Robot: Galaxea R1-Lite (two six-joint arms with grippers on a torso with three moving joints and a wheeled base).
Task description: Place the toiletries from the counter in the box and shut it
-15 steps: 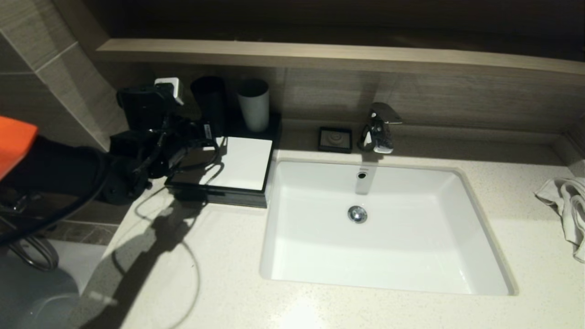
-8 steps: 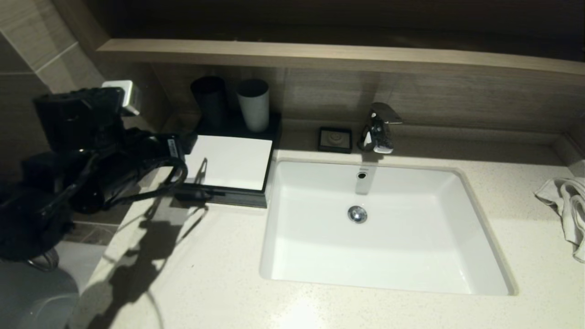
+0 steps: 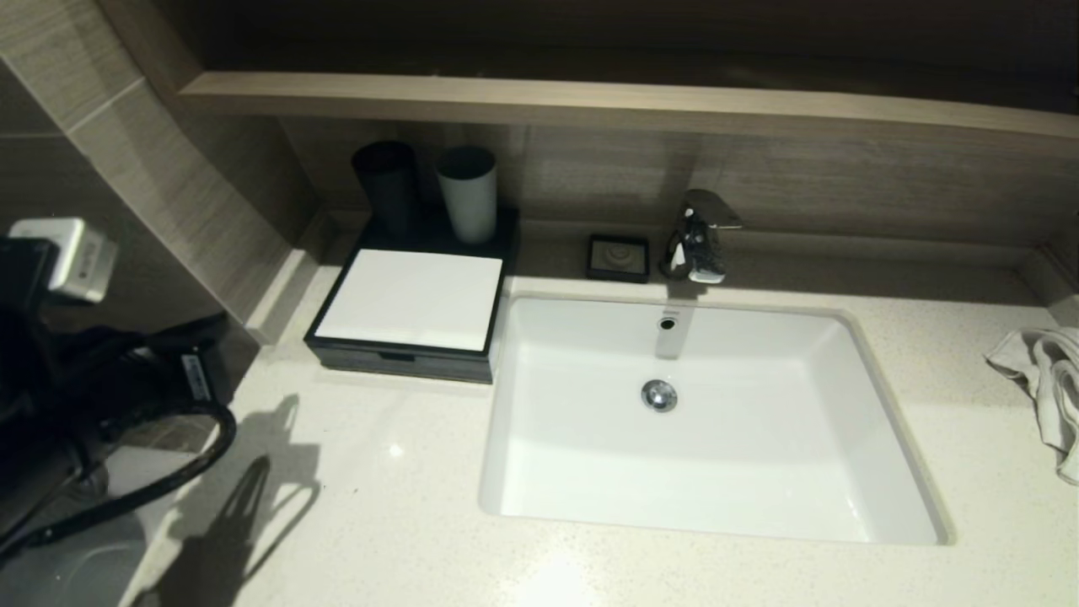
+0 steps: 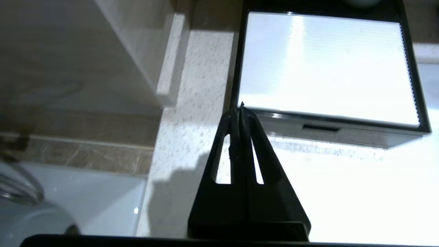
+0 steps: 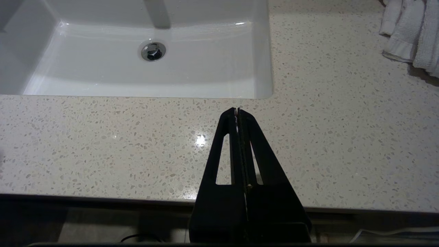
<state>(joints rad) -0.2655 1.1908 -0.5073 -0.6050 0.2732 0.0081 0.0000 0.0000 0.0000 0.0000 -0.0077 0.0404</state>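
Low black box with white top (image 3: 410, 299) looks shut, at ten o'clock; left claw (image 4: 239, 111) closed, empty, nearby; right claw (image 5: 237, 113) closed; probably finished, only parking remains.

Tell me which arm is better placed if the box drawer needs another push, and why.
Left. The left gripper, shut and empty, hangs just before the box, whose drawer looks flush. The right gripper, also shut, sits over the counter at the sink's near edge, farther off.

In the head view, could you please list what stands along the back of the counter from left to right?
Black cup → grey cup → soap dish → faucet → white towel, nearer the front.
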